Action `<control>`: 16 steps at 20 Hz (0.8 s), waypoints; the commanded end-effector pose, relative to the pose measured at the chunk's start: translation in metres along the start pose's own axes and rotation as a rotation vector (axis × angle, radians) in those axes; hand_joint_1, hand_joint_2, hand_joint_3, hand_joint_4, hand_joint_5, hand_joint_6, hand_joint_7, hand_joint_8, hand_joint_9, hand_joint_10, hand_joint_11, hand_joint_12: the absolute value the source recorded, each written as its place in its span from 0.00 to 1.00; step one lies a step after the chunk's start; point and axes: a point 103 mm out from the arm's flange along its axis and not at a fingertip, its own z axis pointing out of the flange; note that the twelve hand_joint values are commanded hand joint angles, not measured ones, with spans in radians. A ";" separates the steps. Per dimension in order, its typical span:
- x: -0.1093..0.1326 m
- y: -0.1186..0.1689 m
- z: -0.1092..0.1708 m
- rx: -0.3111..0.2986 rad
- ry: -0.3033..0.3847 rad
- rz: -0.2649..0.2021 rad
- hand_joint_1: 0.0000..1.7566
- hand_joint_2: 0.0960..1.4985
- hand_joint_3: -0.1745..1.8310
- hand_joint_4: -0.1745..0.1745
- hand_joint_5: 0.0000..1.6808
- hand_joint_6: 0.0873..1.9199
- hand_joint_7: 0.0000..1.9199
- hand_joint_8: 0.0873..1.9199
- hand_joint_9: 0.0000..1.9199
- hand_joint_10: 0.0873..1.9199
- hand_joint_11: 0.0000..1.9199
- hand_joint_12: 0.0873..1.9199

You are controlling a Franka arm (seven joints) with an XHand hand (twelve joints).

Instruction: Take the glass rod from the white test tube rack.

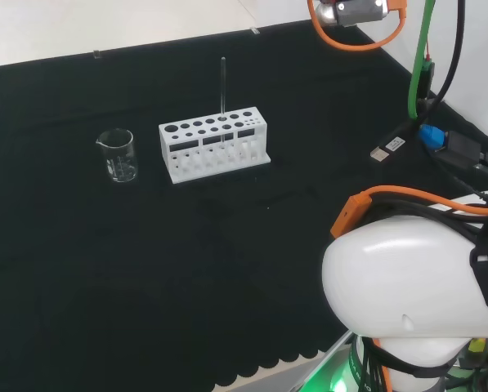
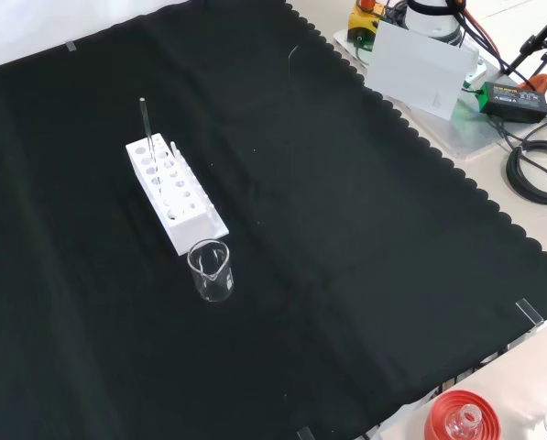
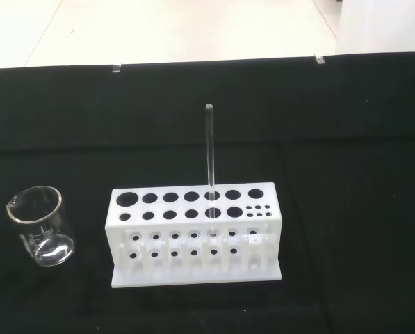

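The glass rod (image 3: 209, 149) stands upright in the white test tube rack (image 3: 193, 236), untouched. The approach is the step in hand; next the hand must reach its top. Whether the hand's fingers are apart cannot be told.

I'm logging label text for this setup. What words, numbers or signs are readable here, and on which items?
None can be read.
Clear glass beaker: faint markings on its wall, too small to read.
White plastic test tube rack: no print.
Clear glass rod: no print.
Grey tag on a cable: print too blurred to read.
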 end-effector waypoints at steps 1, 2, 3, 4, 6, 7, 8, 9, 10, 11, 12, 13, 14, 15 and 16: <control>-0.002 0.000 0.000 -0.009 -0.002 0.001 0.24 0.41 0.34 0.62 0.00 0.00 0.00 0.00 0.00 0.00 0.00 0.10; -0.002 0.000 0.000 -0.011 -0.002 0.002 0.24 0.43 0.31 0.62 0.00 0.00 0.00 0.00 0.00 0.00 0.00 0.07; -0.002 0.000 0.001 -0.011 -0.003 0.003 0.24 0.45 0.29 0.62 0.00 0.00 0.00 0.00 0.00 0.00 0.00 0.05; -0.002 0.000 0.001 -0.009 -0.003 0.004 0.24 0.46 0.27 0.62 0.00 0.00 0.00 0.00 0.00 0.00 0.00 0.04; 0.000 0.001 0.001 -0.006 -0.007 0.002 0.24 0.47 0.25 0.62 0.00 0.00 0.00 0.00 0.00 0.00 0.00 0.04; 0.001 0.002 0.002 -0.007 -0.010 -0.001 0.24 0.47 0.25 0.62 0.00 0.00 0.00 0.00 0.01 0.00 0.00 0.04; 0.002 0.004 0.003 -0.006 -0.012 -0.003 0.24 0.48 0.25 0.61 0.00 0.00 0.00 0.00 0.01 0.00 0.00 0.04; 0.003 0.005 0.003 -0.005 -0.011 -0.003 0.24 0.48 0.25 0.61 0.00 0.00 0.00 0.00 0.01 0.00 0.00 0.04; 0.002 0.005 0.003 -0.008 -0.007 -0.003 0.24 0.48 0.24 0.61 0.00 0.00 0.00 0.00 0.01 0.00 0.00 0.05; 0.002 0.005 0.004 -0.009 -0.006 -0.002 0.24 0.48 0.24 0.61 0.00 0.00 0.00 0.00 0.01 0.00 0.00 0.06; 0.002 0.005 0.003 -0.011 -0.005 -0.003 0.24 0.48 0.24 0.60 0.00 0.00 0.00 0.00 0.01 0.00 0.00 0.06; 0.002 0.006 0.003 -0.016 -0.009 -0.006 0.24 0.49 0.23 0.60 0.00 0.00 0.00 0.00 0.01 0.01 0.00 0.08; 0.003 0.008 0.003 -0.019 -0.012 -0.007 0.24 0.49 0.23 0.60 0.00 0.00 0.00 0.00 0.01 0.04 0.00 0.09; 0.003 0.009 0.002 -0.021 -0.012 -0.008 0.24 0.50 0.22 0.60 0.00 0.00 0.01 0.00 0.00 0.07 0.00 0.12; 0.004 0.011 0.002 -0.026 -0.013 -0.011 0.24 0.50 0.22 0.61 0.00 0.00 0.01 0.00 0.00 0.11 0.00 0.17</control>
